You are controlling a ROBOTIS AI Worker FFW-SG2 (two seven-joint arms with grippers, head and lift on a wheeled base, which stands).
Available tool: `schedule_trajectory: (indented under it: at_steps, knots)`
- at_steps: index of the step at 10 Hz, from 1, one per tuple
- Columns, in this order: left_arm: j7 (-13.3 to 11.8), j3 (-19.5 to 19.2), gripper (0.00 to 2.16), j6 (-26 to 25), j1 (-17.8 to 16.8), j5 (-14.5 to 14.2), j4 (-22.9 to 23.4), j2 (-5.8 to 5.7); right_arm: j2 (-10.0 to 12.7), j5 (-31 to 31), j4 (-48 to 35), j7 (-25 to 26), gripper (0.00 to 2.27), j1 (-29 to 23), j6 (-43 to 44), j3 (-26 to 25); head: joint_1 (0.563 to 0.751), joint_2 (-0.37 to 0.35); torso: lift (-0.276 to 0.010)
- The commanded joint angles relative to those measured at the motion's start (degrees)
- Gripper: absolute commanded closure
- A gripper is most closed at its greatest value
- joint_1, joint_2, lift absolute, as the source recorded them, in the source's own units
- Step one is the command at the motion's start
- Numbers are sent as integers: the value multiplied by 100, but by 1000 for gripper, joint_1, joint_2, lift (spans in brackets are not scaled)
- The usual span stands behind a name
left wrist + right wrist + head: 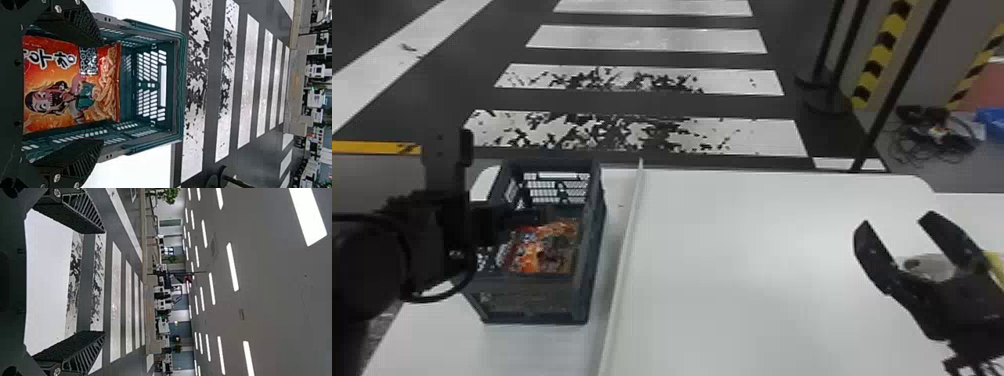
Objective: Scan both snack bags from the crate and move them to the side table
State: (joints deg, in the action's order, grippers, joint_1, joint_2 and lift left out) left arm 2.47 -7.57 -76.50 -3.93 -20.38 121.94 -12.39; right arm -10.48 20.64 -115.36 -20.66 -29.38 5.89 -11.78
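My left gripper (pixel 524 218) is over the dark crate (pixel 532 295), above an orange-red snack bag (pixel 537 252) lying inside. The left wrist view has the gripper (pixel 100 92) open, one finger toward each long side of the crate (pixel 178 86). Between those fingers, farther off, the bag (pixel 58 90) shows its printed front; whether it touches them I cannot tell. Whether a second bag lies beneath is hidden. Over the right part of the white table, my right gripper (pixel 896 220) stands open with nothing between its fingertips; in the right wrist view the gripper (pixel 105 282) is likewise spread.
A pale raised strip (pixel 624 250) runs front to back across the white table (pixel 732 300), just right of the crate. Behind the right gripper's fingers is a partly hidden greyish rounded item (pixel 932 265). Thin black poles (pixel 897 75) stand beyond the table's right back.
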Motion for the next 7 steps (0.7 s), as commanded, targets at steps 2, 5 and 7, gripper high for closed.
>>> schedule_trajectory:
  at_steps: [2, 5, 7]
  knots:
    - [218, 98, 147, -98, -354, 8, -311, -61, -68, 2, 84, 0, 76, 37, 12, 1, 695, 0, -95]
    - [456, 107, 157, -98, -583, -9, -759, -123, -156, 10, 128, 0, 76, 81, -6, 1, 695, 15, -95]
    - [526, 151, 245, -98, -662, -1, -900, -114, -182, 10, 154, 0, 76, 99, -6, -8, 695, 27, -95]
